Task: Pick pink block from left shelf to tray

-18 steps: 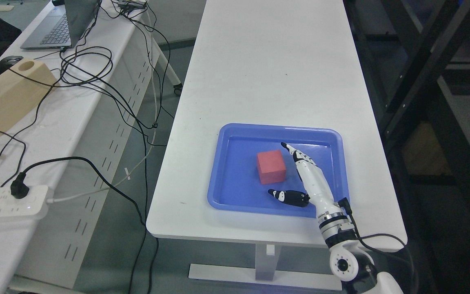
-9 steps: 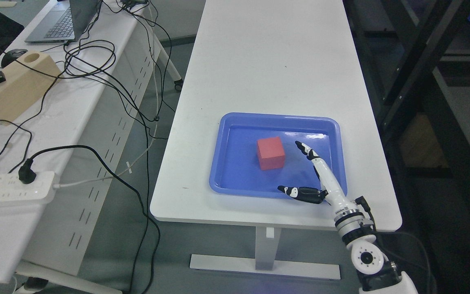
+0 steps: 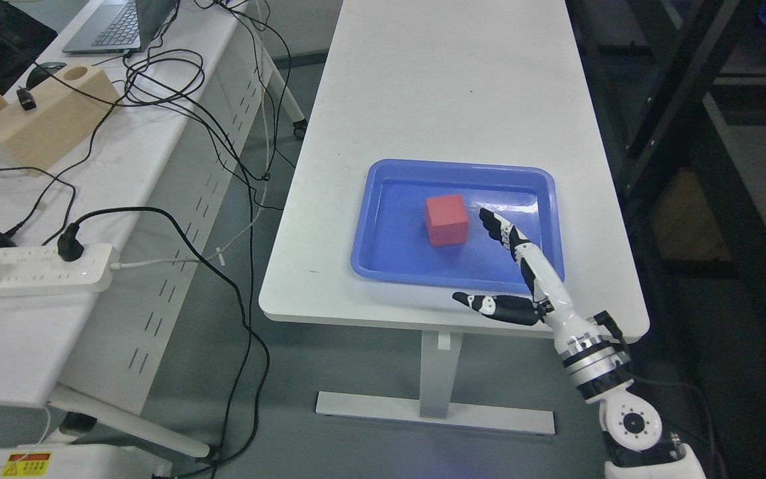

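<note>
While your camera has drifted, shifting the whole scene, the white table (image 3: 449, 100) carries the blue tray (image 3: 383, 263) near its front edge. Your right hand (image 3: 522, 279) has risen a little near the tray's front right corner, fingers (image 3: 497, 226) spread wide, thumb out, holding nothing. The pink block (image 3: 446, 220) sits inside the tray, apart from your fingertips.

You're looking at a lab or tech workroom: white workbenches (image 3: 449, 100), a laptop (image 3: 120, 23), tangled black cables (image 3: 177, 100), a power strip (image 3: 44, 267), dark metal shelving (image 3: 702, 80)
</note>
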Motion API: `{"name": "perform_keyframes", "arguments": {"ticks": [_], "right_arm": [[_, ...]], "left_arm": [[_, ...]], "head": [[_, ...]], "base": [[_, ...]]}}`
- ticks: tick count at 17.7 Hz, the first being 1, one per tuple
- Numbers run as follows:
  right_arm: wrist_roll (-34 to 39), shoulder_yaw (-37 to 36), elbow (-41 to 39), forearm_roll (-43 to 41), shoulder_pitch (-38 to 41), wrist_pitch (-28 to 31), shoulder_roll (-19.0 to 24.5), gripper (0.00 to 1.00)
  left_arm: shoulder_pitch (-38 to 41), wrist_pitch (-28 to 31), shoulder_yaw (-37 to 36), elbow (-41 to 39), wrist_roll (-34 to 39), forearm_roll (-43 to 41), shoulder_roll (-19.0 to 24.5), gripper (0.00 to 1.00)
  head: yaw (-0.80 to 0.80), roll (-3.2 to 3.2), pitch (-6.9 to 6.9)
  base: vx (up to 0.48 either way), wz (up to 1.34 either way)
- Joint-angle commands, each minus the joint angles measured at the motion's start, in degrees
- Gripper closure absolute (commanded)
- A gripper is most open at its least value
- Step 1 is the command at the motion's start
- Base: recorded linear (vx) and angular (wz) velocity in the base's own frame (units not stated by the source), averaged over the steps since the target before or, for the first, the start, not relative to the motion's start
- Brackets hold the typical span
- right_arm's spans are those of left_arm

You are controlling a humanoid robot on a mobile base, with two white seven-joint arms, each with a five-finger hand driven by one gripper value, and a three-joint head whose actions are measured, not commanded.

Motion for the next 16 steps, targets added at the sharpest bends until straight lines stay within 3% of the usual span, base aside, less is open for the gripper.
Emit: {"name": "perform_keyframes", "arguments": {"ticks": [1, 5, 11, 13, 16], "right_arm": [[-2.01, -8.85, -0.14, -25.45, 0.15, -7.46, -1.00, 0.00], [-4.93, -12.74, -0.14, -25.81, 2.61, -3.95, -1.00, 0.00], [-7.03, -13.71, 0.39, -24.23, 3.84, 7.56, -1.00, 0.00], [-7.39, -13.27, 0.39, -18.20, 5.41, 10.73, -1.00, 0.00], [-7.04, -12.13, 0.39, -9.82, 8.40, 9.52, -1.00, 0.00]], "left_arm": [[-0.97, -0.02, 0.03, -1.00, 0.03, 0.00, 1.00, 0.00], [-1.05, -0.02, 0.03, -1.00, 0.03, 0.00, 1.00, 0.00], [-1.05, -0.02, 0.03, -1.00, 0.03, 0.00, 1.00, 0.00], [-1.05, -0.02, -0.05, -1.00, 0.03, 0.00, 1.00, 0.00], [-1.05, -0.02, 0.03, -1.00, 0.03, 0.00, 1.00, 0.00]], "head": [[0.00, 0.00, 0.00], [0.00, 0.00, 0.00], [0.00, 0.00, 0.00], [0.00, 0.00, 0.00], [0.00, 0.00, 0.00]], "base": [[-0.143, 0.07], [-0.141, 0.06], [-0.110, -0.20], [-0.100, -0.29], [-0.116, -0.21]]}}
